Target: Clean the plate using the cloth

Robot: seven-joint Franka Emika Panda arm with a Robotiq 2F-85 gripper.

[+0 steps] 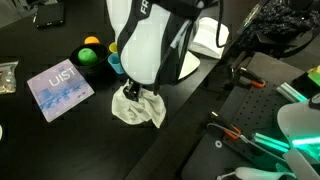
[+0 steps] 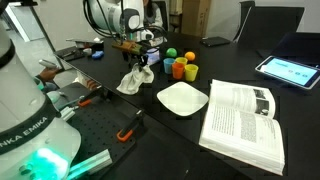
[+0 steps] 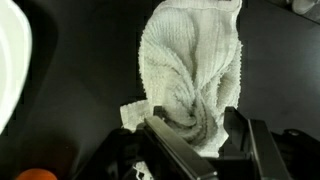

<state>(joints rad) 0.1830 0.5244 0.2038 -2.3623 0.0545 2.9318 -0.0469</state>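
A white cloth (image 1: 138,108) is bunched under my opening gripper (image 2: 139,64), its lower end draped on the black table in both exterior views (image 2: 130,82). In the wrist view the cloth (image 3: 195,70) is loose between the two open black fingers of my gripper (image 3: 195,125). The white square plate (image 2: 183,98) lies on the table to the side of the cloth, apart from it. In the wrist view a sliver of the plate (image 3: 12,60) shows at the left edge. In an exterior view the plate (image 1: 190,66) is mostly hidden behind the arm.
Coloured cups and fruit (image 2: 180,66) stand behind the plate, also visible in an exterior view (image 1: 92,54). An open book (image 2: 245,120) lies beside the plate. A blue booklet (image 1: 59,87) lies on the table. Tools and a metal board (image 2: 100,120) sit near the robot base.
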